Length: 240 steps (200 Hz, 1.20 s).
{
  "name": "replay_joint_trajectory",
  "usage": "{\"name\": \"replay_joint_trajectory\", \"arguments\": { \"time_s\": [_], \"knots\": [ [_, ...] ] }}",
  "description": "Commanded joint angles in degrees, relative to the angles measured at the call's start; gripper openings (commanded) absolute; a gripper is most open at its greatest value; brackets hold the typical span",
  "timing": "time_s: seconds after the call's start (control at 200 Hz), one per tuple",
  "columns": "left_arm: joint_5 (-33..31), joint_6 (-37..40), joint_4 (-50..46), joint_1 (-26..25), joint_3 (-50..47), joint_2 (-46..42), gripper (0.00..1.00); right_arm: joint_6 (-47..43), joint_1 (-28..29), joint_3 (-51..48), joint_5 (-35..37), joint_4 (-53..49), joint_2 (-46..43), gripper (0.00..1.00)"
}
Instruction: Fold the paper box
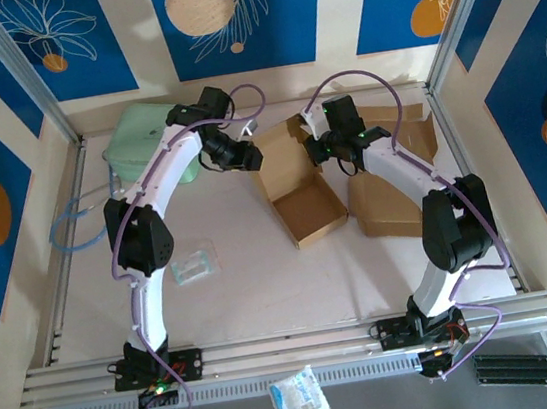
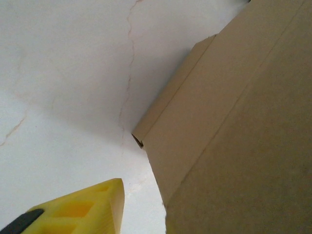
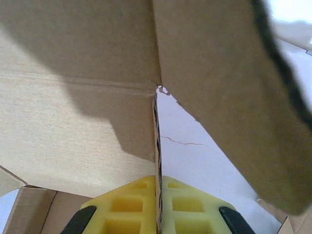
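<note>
On the white table (image 1: 264,286), the open brown cardboard box (image 1: 310,210) is laid toward the back centre. A flap edge is clamped by the right gripper (image 3: 158,187). The left gripper (image 1: 245,158) is placed beside the box, its opening not discernible.

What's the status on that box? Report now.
Right gripper shut on paper box flap. Left gripper at its left side, grip unclear. Box open, unfolded. Plastic packet well apart.

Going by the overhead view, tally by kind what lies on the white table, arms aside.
Cardboard boxes: 2, the open box and the flattened box
Clear plastic bag: 1
Green container: 1
Blue cable: 1
Total: 5
</note>
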Motion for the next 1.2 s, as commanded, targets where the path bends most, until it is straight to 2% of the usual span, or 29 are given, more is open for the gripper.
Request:
{"name": "replay_joint_trajectory", "arguments": {
  "time_s": [0.0, 0.31, 0.4, 0.52, 0.61, 0.765, 0.85, 0.925, 1.01, 1.085, 1.146, 1.196],
  "knots": [
    [-2.7, -0.4, -2.2, -0.9, -1.2, -1.2, 0.37, 1.7, 0.3, 1.9, 1.9, -0.6, -1.5, 0.07],
    [-9.4, -0.9, 0.9, -1.0, -1.2, -2.6, 0.08, 7.6, 0.5, 0.6, 1.3, -0.1, -1.9, 0.11],
    [-11.6, -0.1, 3.0, -1.0, -1.1, -3.2, 0.06, 9.2, 0.5, -0.2, -1.0, -0.6, -2.9, 0.17],
    [-12.3, 2.7, 5.2, -1.0, -1.2, -3.8, 0.04, 9.6, -0.4, -0.6, -2.6, -3.5, -5.1, 0.36],
    [-12.4, 4.3, 5.0, -1.0, -0.8, -3.8, 0.04, 7.1, -2.9, 1.6, -6.4, -10.0, -6.4, 0.45],
    [-12.5, 6.4, 4.9, -1.4, -1.2, -3.9, 0.04, 0.3, -7.9, 4.9, -13.3, -17.8, -7.8, 0.82],
    [-13.4, 7.3, 5.0, -1.7, -1.4, -4.0, 0.04, -2.9, -8.5, 8.0, -15.9, -21.1, -6.5, 0.9],
    [-13.8, 7.7, 5.1, -1.9, -1.3, -4.1, 0.04, -5.6, -8.2, 13.2, -19.7, -25.5, -3.4, 0.93],
    [-14.0, 8.0, 5.5, -2.0, -1.3, -4.3, 0.04, -6.4, -7.1, 19.1, -20.8, -29.0, 0.8, 0.92],
    [-14.6, 8.0, 5.8, -2.1, -1.2, -4.3, 0.04, -6.1, -6.4, 24.3, -20.1, -32.0, 5.0, 0.83],
    [-15.0, 7.8, 6.0, -2.1, -0.9, -4.3, 0.04, -5.4, -6.1, 28.5, -19.4, -35.3, 8.5, 0.69],
    [-15.1, 7.5, 6.1, -2.1, -0.6, -4.3, 0.04, -4.6, -5.8, 30.9, -17.9, -37.6, 10.7, 0.63]
  ]
}}
